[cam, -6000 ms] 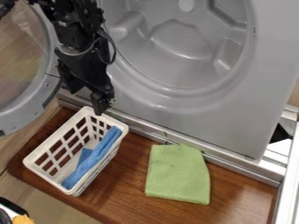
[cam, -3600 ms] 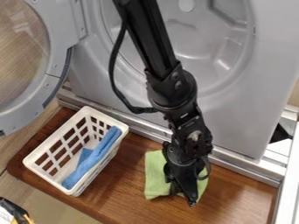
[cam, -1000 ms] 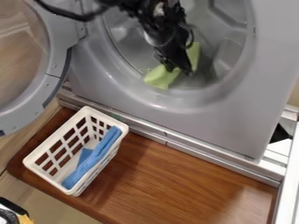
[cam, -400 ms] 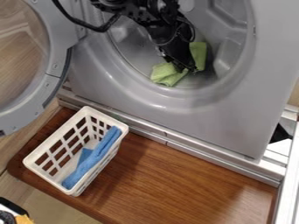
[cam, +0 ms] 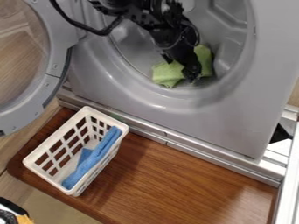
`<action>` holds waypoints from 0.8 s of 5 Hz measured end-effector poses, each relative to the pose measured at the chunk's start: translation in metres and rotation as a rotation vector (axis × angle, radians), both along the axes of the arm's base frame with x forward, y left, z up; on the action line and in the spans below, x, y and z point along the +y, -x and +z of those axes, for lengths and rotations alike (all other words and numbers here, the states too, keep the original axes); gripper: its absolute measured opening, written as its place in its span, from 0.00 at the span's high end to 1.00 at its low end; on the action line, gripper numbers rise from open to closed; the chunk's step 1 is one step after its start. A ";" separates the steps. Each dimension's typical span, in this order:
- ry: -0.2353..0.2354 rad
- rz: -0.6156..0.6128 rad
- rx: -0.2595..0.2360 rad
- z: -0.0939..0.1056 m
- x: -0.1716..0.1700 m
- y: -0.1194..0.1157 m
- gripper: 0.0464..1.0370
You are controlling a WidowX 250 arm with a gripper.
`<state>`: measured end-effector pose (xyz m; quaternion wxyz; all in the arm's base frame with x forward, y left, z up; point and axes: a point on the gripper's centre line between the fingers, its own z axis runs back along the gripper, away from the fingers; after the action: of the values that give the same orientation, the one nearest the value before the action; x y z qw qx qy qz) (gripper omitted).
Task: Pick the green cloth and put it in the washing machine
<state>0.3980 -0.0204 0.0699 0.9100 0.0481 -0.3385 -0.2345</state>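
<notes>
1 green cloth [cam: 165, 73], partly hidden behind hand [cam: 191, 79].

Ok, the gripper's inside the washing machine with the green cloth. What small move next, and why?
I'd make sure the green cloth is released before raising the gripper. The cloth appears to rest low in the drum, inside the opening's lower rim, with the gripper right against it, so lifting now might drag it out.

No legible text, label, brand, number or sign anywhere in view.
</notes>
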 end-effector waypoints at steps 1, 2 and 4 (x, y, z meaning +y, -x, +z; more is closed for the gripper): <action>0.005 -0.036 0.028 -0.001 -0.006 0.004 0.03; 0.004 -0.077 0.044 0.007 -0.011 0.007 0.04; 0.030 -0.150 0.111 0.025 -0.025 0.033 0.04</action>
<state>0.3645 -0.0458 0.0947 0.9080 -0.0040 -0.2936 -0.2989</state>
